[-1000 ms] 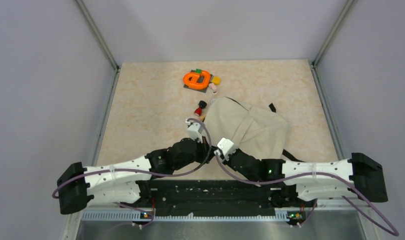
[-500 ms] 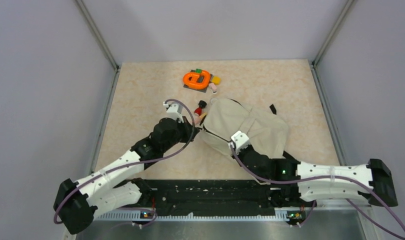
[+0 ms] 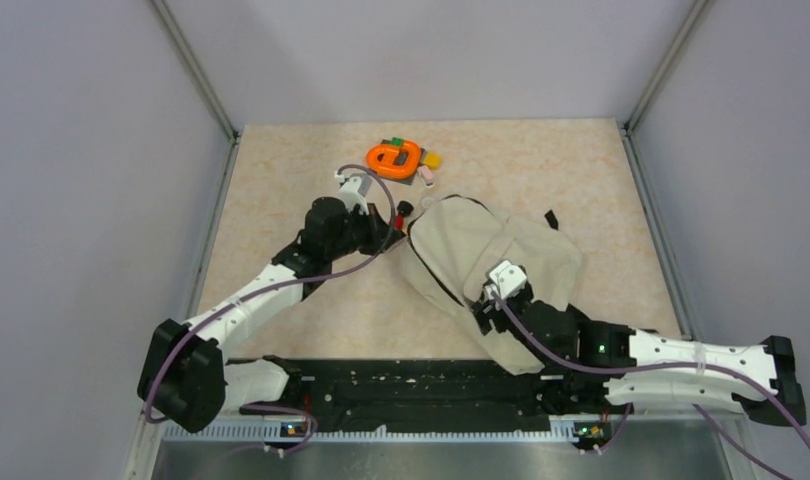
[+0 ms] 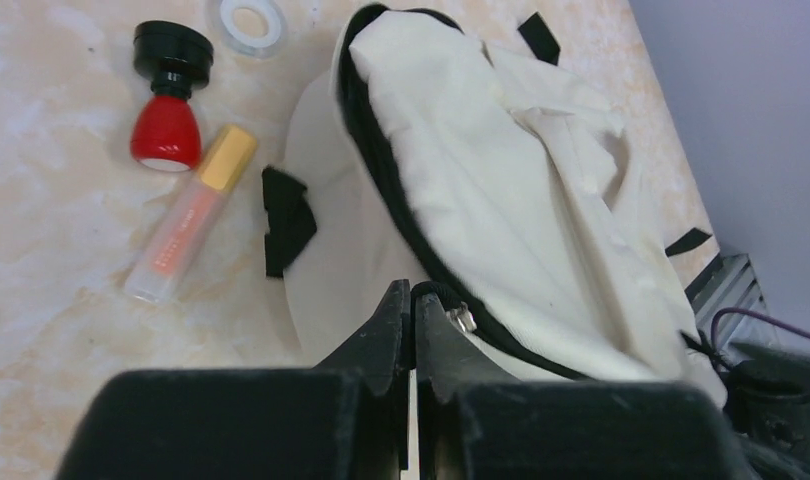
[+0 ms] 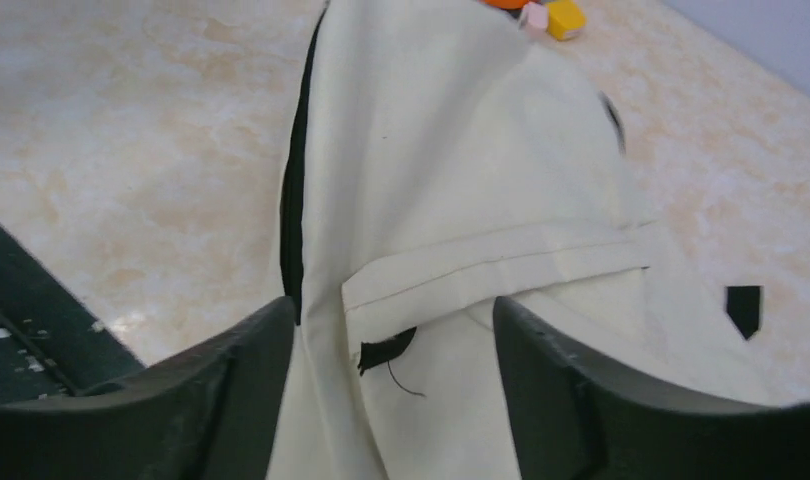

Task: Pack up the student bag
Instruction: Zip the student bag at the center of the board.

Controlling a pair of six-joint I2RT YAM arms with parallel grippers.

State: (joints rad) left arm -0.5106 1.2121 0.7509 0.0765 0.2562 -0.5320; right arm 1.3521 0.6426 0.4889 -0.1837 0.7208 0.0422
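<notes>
Left gripper (image 4: 413, 300) has its fingers pressed together at the black zipper of the student bag (image 3: 501, 250), with the metal slider (image 4: 462, 318) just beside the tips. Right gripper (image 5: 391, 330) hovers spread wide over the cream fabric. From above, the bag lies at 4 o'clock from the table (image 3: 281, 180) centre, and a red nail polish bottle (image 4: 166, 125) sits at its 10 o'clock.

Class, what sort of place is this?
Likely a robot lab work cell: plain grey walls enclose a marbled tabletop, with a left arm and right arm bolted to a black rail at its near edge.
</notes>
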